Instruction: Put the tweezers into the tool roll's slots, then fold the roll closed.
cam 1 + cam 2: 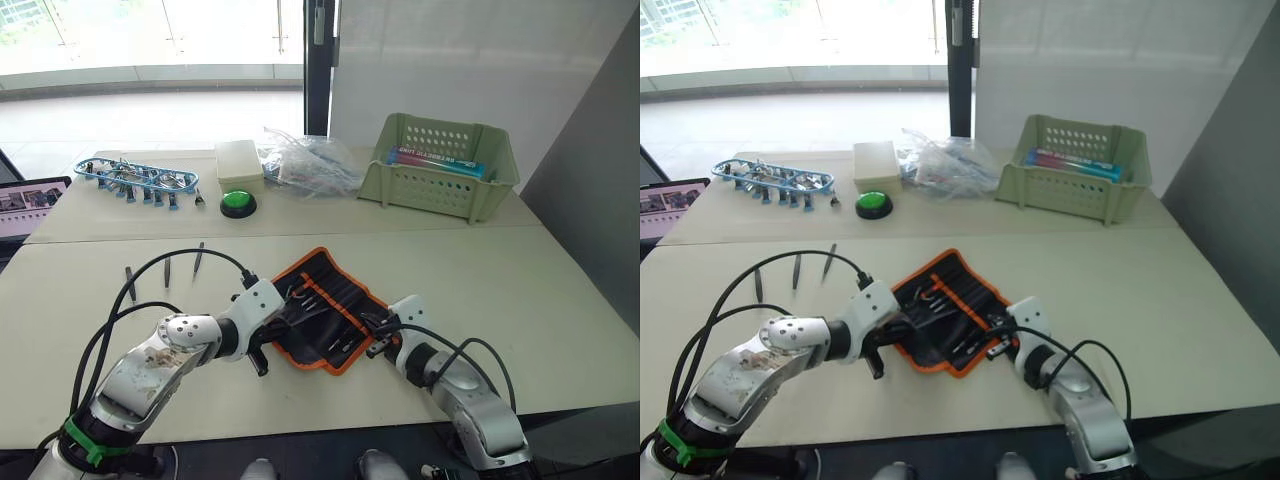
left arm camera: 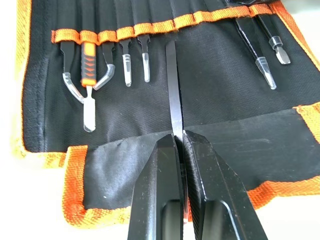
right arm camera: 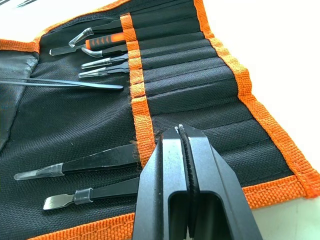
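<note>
The tool roll (image 1: 330, 300) lies unfolded on the near table, black fabric with orange trim. My left gripper (image 2: 178, 136) is shut on one black tweezers (image 2: 172, 85), held over the roll's inner face with its tip at the orange stripe (image 2: 165, 24) above the slots (image 3: 185, 75). Several small tools (image 2: 125, 60) sit tucked under that stripe. My right gripper (image 3: 179, 129) is shut and rests on the slots at the roll's right end, with nothing seen between its fingers. Three more tweezers (image 1: 130, 283) (image 1: 167, 270) (image 1: 198, 258) lie on the table left of the roll.
On the far table stand a pale green basket (image 1: 440, 185), a crumpled plastic bag (image 1: 310, 165), a white box (image 1: 238, 160), a green button (image 1: 238, 203) and a blue-framed tool rack (image 1: 135, 178). A screen (image 1: 30, 205) sits at the left edge.
</note>
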Controlling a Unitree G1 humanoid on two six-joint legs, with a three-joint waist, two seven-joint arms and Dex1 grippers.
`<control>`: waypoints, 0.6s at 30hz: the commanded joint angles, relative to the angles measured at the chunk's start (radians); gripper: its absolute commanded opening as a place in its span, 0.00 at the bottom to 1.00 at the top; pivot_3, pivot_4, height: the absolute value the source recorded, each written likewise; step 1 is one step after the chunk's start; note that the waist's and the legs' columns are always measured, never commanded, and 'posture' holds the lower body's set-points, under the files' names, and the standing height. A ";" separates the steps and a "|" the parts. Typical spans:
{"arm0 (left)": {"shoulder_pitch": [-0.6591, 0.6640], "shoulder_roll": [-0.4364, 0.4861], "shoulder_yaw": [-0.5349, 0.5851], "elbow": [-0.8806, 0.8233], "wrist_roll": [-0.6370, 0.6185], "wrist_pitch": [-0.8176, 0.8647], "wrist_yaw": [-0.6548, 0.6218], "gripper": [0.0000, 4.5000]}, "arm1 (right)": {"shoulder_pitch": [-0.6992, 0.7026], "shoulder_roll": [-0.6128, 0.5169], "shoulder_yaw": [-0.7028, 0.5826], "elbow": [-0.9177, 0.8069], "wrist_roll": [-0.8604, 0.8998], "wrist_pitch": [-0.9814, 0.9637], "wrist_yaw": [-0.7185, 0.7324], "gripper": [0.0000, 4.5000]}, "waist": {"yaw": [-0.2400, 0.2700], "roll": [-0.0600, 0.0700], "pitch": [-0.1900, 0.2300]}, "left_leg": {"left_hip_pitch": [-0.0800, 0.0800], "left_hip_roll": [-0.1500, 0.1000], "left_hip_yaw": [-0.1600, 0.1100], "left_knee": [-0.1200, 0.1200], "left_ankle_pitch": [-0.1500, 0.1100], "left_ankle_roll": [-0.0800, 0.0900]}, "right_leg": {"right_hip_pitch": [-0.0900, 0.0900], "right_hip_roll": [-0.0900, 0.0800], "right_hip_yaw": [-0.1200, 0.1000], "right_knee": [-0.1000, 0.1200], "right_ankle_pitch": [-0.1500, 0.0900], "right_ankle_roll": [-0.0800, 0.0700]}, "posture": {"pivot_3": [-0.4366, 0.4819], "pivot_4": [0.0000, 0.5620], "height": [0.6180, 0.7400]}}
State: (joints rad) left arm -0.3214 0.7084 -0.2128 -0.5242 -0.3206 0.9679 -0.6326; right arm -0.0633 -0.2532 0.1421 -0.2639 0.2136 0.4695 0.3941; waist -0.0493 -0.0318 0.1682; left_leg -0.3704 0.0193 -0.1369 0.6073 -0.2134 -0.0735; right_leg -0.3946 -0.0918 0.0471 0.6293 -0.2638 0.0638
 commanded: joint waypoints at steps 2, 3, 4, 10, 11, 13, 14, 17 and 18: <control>-0.027 -0.008 0.010 -0.034 -0.013 0.031 0.004 0.01 | 0.030 0.013 0.039 0.046 -0.012 0.029 0.005 0.00 | -0.001 0.000 0.000 | 0.000 0.000 0.000 0.000 0.000 0.000 | 0.000 0.000 0.000 0.000 0.000 0.000 | 0.48 0.27 0.97; -0.034 -0.012 -0.002 -0.026 -0.005 0.031 0.007 0.01 | 0.031 0.015 0.038 0.046 -0.011 0.027 0.004 0.00 | -0.001 0.000 0.000 | 0.000 0.000 0.000 0.000 0.000 0.000 | 0.000 0.000 0.000 0.000 0.000 0.000 | 0.48 0.27 0.97; -0.038 -0.014 -0.010 -0.019 0.001 0.030 0.008 0.01 | 0.032 0.018 0.037 0.046 -0.011 0.027 0.003 0.00 | 0.000 0.000 0.000 | 0.000 0.000 0.000 0.000 0.000 0.000 | 0.000 0.000 0.000 0.000 0.000 0.000 | 0.48 0.27 0.97; -0.076 -0.016 -0.037 0.039 0.037 0.027 0.020 0.01 | 0.041 0.020 0.035 0.037 -0.014 0.027 -0.001 0.00 | -0.001 0.000 0.000 | 0.000 0.000 0.000 0.000 0.000 0.000 | 0.000 0.000 0.000 0.001 0.000 0.000 | 0.48 0.27 0.97; -0.080 -0.017 -0.038 0.044 0.039 0.031 0.025 0.01 | 0.042 0.020 0.034 0.036 -0.014 0.027 -0.003 0.00 | -0.001 0.000 0.000 | 0.000 0.000 0.000 0.000 0.000 0.000 | 0.000 0.000 0.000 0.000 0.000 0.000 | 0.48 0.27 0.97; -0.084 -0.017 -0.041 0.047 0.042 0.037 0.029 0.01 | 0.044 0.022 0.034 0.033 -0.014 0.028 -0.006 0.00 | -0.002 0.000 0.000 | 0.000 0.000 0.000 0.000 0.000 0.000 | 0.000 0.000 0.000 0.000 0.000 0.000 | 0.48 0.27 0.97; -0.084 -0.018 -0.041 0.048 0.043 0.038 0.031 0.01 | 0.046 0.023 0.034 0.032 -0.014 0.028 -0.007 0.00 | -0.002 0.000 0.000 | 0.000 0.000 0.000 0.000 0.000 0.000 | 0.000 0.000 0.000 0.000 0.000 0.000 | 0.48 0.27 0.97; -0.089 -0.035 -0.041 0.057 0.043 0.039 0.043 0.01 | 0.050 0.026 0.034 0.030 -0.015 0.028 -0.011 0.00 | -0.001 0.000 0.000 | 0.000 0.000 0.000 0.000 0.000 0.000 | 0.000 0.000 0.000 0.000 0.000 0.000 | 0.48 0.27 0.97; -0.093 -0.043 -0.044 0.063 0.044 0.037 0.048 0.01 | 0.051 0.027 0.034 0.029 -0.014 0.028 -0.012 0.00 | -0.001 0.000 0.000 | 0.000 0.000 0.000 0.000 0.000 0.000 | 0.000 0.000 0.000 0.000 0.000 0.000 | 0.48 0.27 0.97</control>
State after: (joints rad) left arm -0.3939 0.6715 -0.2563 -0.4568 -0.2967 1.0070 -0.5991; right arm -0.0504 -0.2343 0.1408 -0.2700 0.2065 0.4646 0.3745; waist -0.0498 -0.0319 0.1681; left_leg -0.3700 0.0192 -0.1369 0.6074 -0.2134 -0.0735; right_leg -0.3943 -0.0918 0.0472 0.6298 -0.2637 0.0638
